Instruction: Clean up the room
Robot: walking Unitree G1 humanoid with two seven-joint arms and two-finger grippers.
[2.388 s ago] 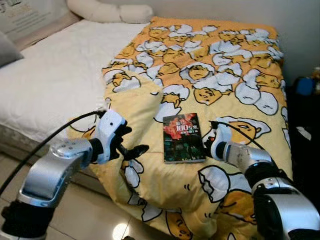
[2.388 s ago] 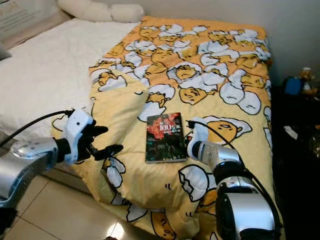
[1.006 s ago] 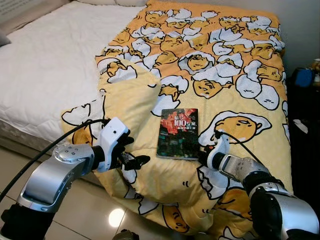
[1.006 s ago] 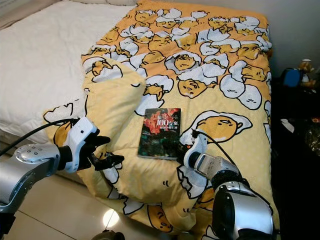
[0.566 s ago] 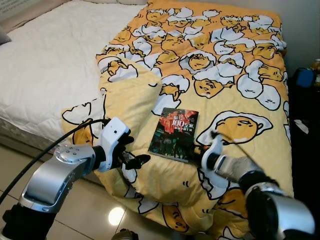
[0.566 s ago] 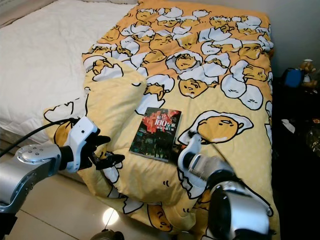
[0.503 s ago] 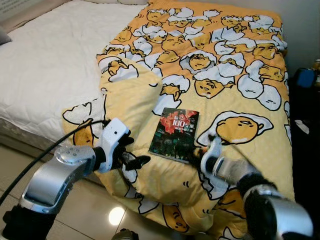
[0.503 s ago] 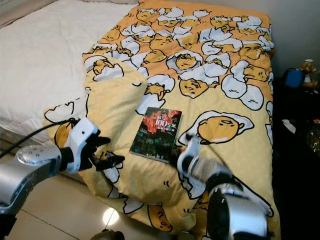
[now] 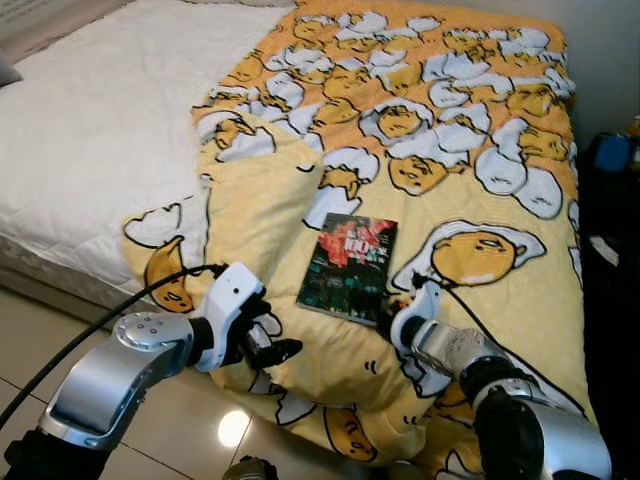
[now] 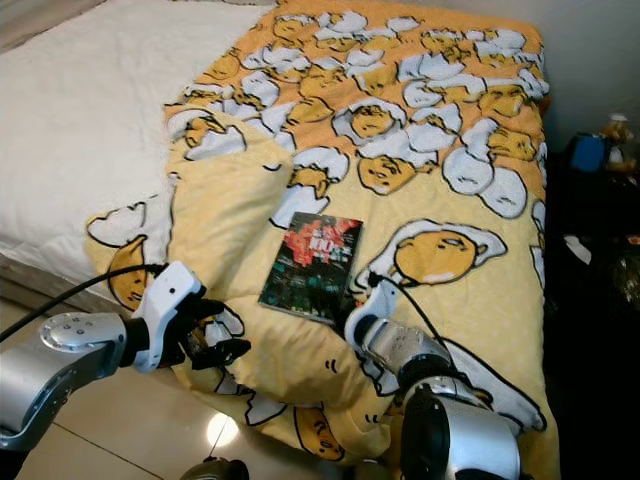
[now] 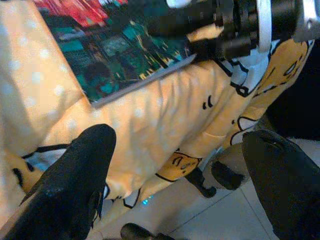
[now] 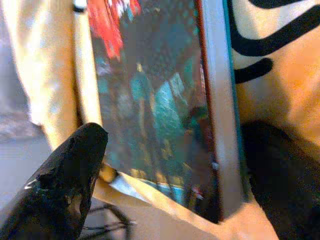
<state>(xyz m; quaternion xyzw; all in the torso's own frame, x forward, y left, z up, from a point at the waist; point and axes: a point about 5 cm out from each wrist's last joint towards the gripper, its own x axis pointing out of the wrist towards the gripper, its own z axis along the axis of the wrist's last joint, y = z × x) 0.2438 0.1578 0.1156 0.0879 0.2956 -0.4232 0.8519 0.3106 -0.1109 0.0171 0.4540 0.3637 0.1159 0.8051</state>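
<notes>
A dark paperback book (image 9: 348, 268) with a red and teal cover lies flat on the yellow egg-patterned blanket (image 9: 450, 150) near the foot of the bed. My right gripper (image 9: 385, 312) is at the book's near right corner, open. In the right wrist view its fingers (image 12: 65, 190) stand on either side of the book's corner (image 12: 165, 125). My left gripper (image 9: 272, 347) hovers open by the blanket's hanging edge, left of the book. The left wrist view looks past its fingers (image 11: 75, 185) at the book (image 11: 115, 55) and the right gripper.
The blanket is folded back in a lump (image 9: 255, 200) left of the book. A bare white mattress (image 9: 90, 130) lies to the left. A dark nightstand (image 9: 610, 230) with a blue object (image 9: 608, 152) stands at the right. Tiled floor (image 9: 160, 440) is below.
My right gripper has slid in to the book's near right corner, and the book has turned slightly. My left gripper has dropped lower along the blanket's edge. The camera has shifted a little.
</notes>
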